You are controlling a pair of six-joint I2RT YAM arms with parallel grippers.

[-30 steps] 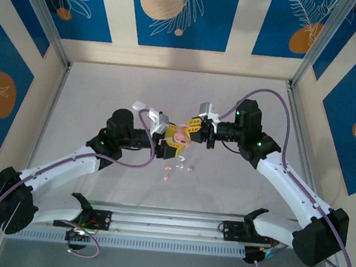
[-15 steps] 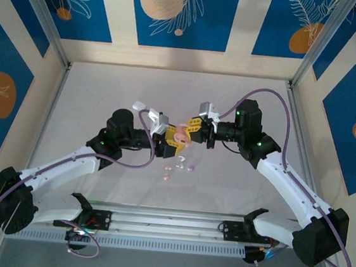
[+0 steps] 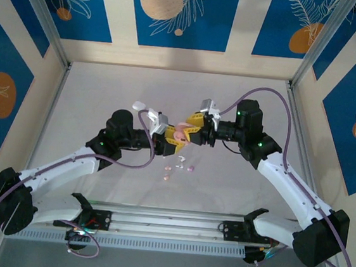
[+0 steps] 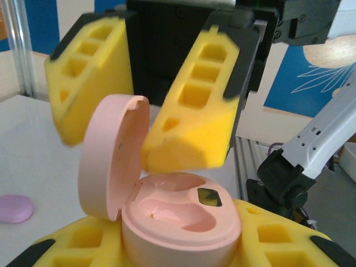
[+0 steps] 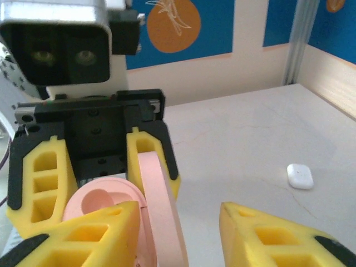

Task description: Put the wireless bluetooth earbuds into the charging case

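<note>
Fingers (image 4: 278, 236) of left gripper (image 4: 173, 236) clamp pink charging case (image 4: 183, 222) at base, lid (image 4: 111, 156) raised. Lid between spread fingers of right gripper (image 5: 178, 225). Loose earbuds (image 3: 179, 169) on table (image 3: 106, 88), near case, toward arm bases.

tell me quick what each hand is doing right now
Left hand: closed on the pink charging case.
Right hand: open, straddling the case's raised lid.
</note>
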